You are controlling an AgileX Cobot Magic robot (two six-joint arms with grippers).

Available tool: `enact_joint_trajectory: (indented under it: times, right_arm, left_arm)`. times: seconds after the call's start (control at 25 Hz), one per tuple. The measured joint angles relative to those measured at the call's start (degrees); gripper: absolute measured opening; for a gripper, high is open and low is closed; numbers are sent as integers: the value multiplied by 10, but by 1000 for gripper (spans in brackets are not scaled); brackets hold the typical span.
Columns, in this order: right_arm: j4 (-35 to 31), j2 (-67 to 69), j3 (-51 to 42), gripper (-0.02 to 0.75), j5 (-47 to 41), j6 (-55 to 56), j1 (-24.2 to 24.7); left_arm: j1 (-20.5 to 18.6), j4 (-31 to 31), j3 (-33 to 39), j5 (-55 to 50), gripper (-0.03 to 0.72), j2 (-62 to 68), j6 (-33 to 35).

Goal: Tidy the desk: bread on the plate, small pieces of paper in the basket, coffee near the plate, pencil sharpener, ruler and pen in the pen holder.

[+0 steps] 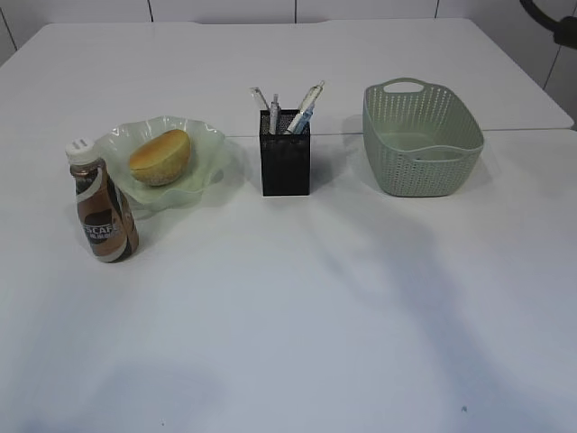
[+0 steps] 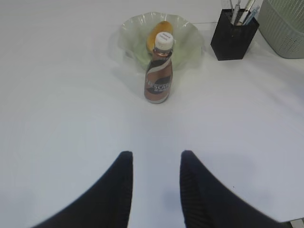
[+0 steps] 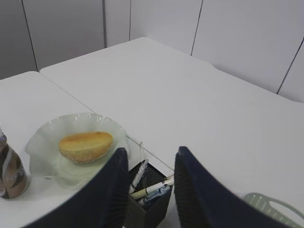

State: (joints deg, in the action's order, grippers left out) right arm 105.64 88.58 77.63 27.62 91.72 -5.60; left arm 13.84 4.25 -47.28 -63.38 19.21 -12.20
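Note:
The bread [image 1: 160, 156] lies on the green plate [image 1: 209, 142]. Just left and in front of it stands the coffee [image 1: 105, 216], upright. The black pen holder [image 1: 285, 167] holds a pen [image 1: 306, 106] and the clear ruler [image 1: 258, 97]. The basket [image 1: 424, 171] sits to the right; no paper or pencil sharpener shows. My left gripper [image 2: 156, 154] hangs open and empty over bare desk [image 2: 71, 118], short of the coffee [image 2: 159, 76]. My right gripper [image 3: 152, 151] is open and empty above the pen holder [image 3: 156, 213]. Only a bit of my right arm appears in the exterior view.
A seam between two tabletops [image 1: 514, 129] runs behind the objects. White wall panels [image 3: 237, 33] stand beyond the far table. The basket's handle rim [image 3: 270, 204] shows at the lower right of the right wrist view.

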Motion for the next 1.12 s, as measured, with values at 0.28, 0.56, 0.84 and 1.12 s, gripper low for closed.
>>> enact_joint_trajectory:
  times: [0.28, 0.56, 0.84, 1.12]
  right_arm:
    - [0, -12, -2, 277, 13, 0, 0]
    - [0, -12, -2, 277, 16, 0, 0]
    - [0, -12, -2, 277, 27, 0, 0]
    - [0, -14, -2, 277, 29, 0, 0]
  left_arm:
    - [0, -1, 124, 59, 231, -87, 59]
    - [0, -49, 154, 23, 231, -102, 122]
    - [0, -89, 166, -27, 231, -148, 182]
    - [0, -118, 180, -11, 231, -190, 185]
